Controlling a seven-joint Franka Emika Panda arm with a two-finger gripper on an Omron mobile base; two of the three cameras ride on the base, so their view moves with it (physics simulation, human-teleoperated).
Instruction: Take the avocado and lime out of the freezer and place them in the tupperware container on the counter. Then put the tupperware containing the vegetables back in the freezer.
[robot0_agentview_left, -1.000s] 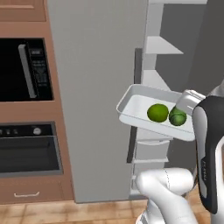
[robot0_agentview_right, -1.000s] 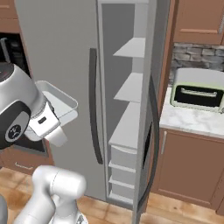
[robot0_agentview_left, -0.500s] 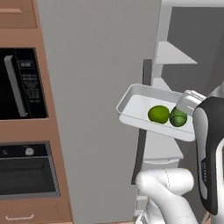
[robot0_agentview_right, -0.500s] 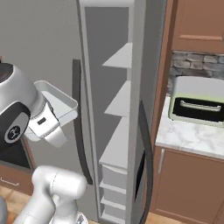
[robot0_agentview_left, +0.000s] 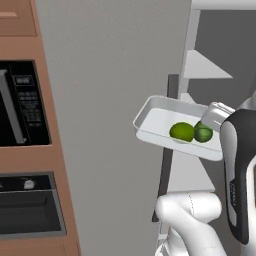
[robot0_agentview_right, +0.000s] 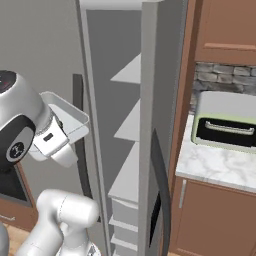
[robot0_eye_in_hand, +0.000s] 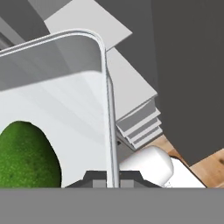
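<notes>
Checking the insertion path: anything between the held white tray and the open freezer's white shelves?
Nothing solid: in the right base view the shallow white tupperware tray and the freezer's white shelves are separated by open air, with the dark vertical door handle behind the tray.

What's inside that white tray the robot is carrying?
The tupperware container holds two green fruits side by side: the brighter lime and the darker avocado. The robot's wrist covers the tray's near corner, so that part stays unseen.

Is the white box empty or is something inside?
Not empty. The tupperware container holds the lime and the avocado, side by side.
</notes>
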